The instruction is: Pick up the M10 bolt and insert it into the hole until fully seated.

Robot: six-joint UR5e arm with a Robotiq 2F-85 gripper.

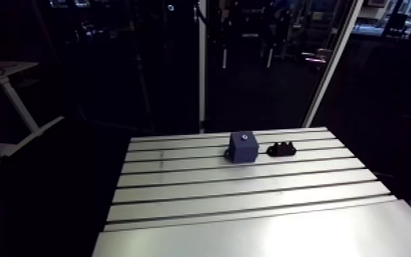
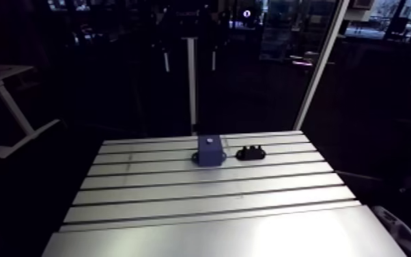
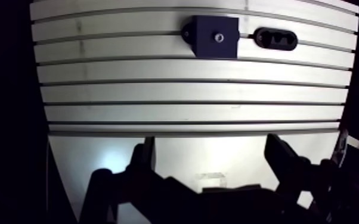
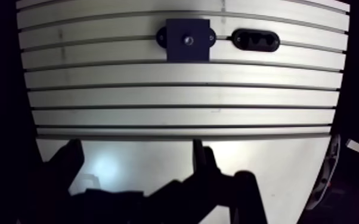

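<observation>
Slotted table [image 3: 188, 92], blue block [image 3: 216, 37] just beside black holder [image 3: 275, 39], hand [image 3: 210, 143] spread apart, empty.

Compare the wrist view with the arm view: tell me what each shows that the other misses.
Only the wrist view shows the gripper up close, its jaws wide apart and empty. Only the arm view shows the side faces of the blue block. Both show the slotted table, the block with a round spot on top, and the black holder beside it.
</observation>
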